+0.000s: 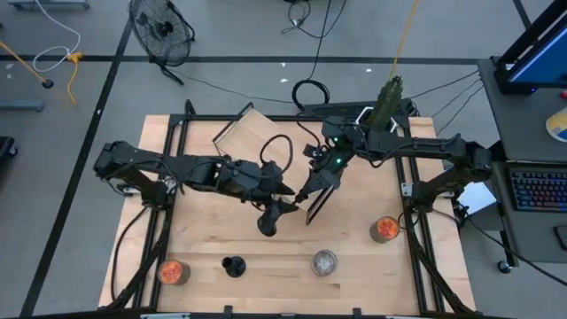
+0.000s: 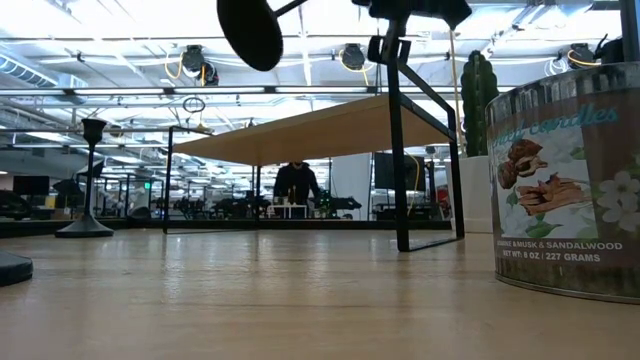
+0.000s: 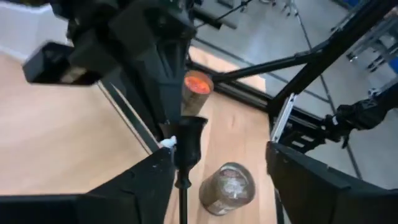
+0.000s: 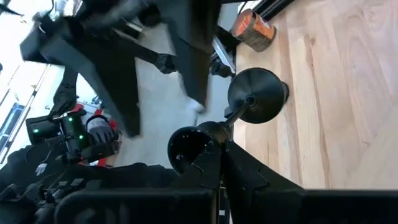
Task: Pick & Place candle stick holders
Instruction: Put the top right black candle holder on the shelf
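Candle stick holders lie spread over the wooden table (image 1: 221, 230). At mid-table we see a black candle stick holder (image 1: 268, 219) hanging between the two arms: the right gripper (image 4: 214, 158) has its jaws shut on the stem, and the round base (image 4: 256, 95) shows just beyond them in the right wrist view. The left gripper (image 1: 282, 202) sits right beside the same piece with its jaws spread wide; in the left wrist view the holder's black cup and stem (image 3: 185, 149) stand in the gap between the fingers (image 3: 134, 183), and we cannot tell whether either one touches it.

Along the near edge we find an orange glass cup (image 1: 173, 271) at the left, a second black holder (image 1: 233, 265) next to it, and a silvery cup (image 1: 324, 262) further right. Another orange glass cup (image 1: 384, 229) stands near the right side. The table also carries a small wooden-topped black frame stand (image 1: 321, 197).

In the low view a third black holder (image 2: 88, 180) stands upright at the left, and a tin (image 2: 565, 190) at the right reads "MUSK & SANDALWOOD" and "8 OZ / 227 GRAMS". A cactus in a white pot (image 2: 478, 140) stands behind it.
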